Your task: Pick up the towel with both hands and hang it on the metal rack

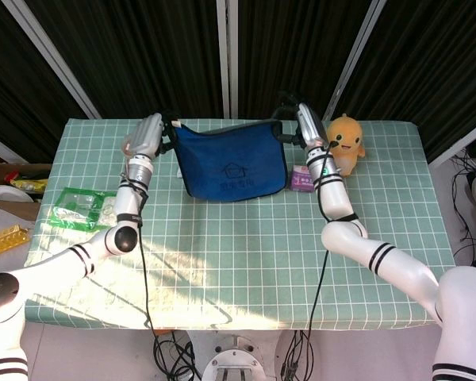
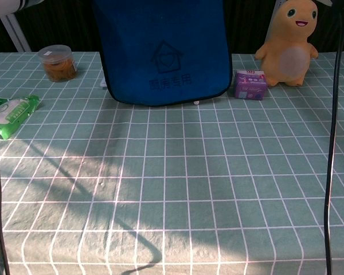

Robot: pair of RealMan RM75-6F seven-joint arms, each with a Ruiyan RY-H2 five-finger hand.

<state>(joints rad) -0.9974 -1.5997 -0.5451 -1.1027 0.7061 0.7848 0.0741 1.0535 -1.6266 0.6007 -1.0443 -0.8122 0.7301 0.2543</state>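
A blue towel [image 1: 232, 163] with a dark house outline hangs stretched between my two hands, high over the far side of the table. My left hand [image 1: 160, 132] grips its left top corner and my right hand [image 1: 292, 125] grips its right top corner. In the chest view the towel [image 2: 163, 51] fills the upper middle, its lower edge just above the tablecloth, and both hands are out of frame. The metal rack is hidden behind the towel; only a small white foot [image 2: 196, 102] peeks out below the hem.
A yellow plush toy [image 1: 345, 143] and a small purple box [image 1: 302, 179] stand right of the towel. At the left are a lidded jar [image 2: 57, 62] of brown snacks and a green packet [image 1: 87, 209]. The checked tablecloth [image 2: 172, 189] stretches toward me.
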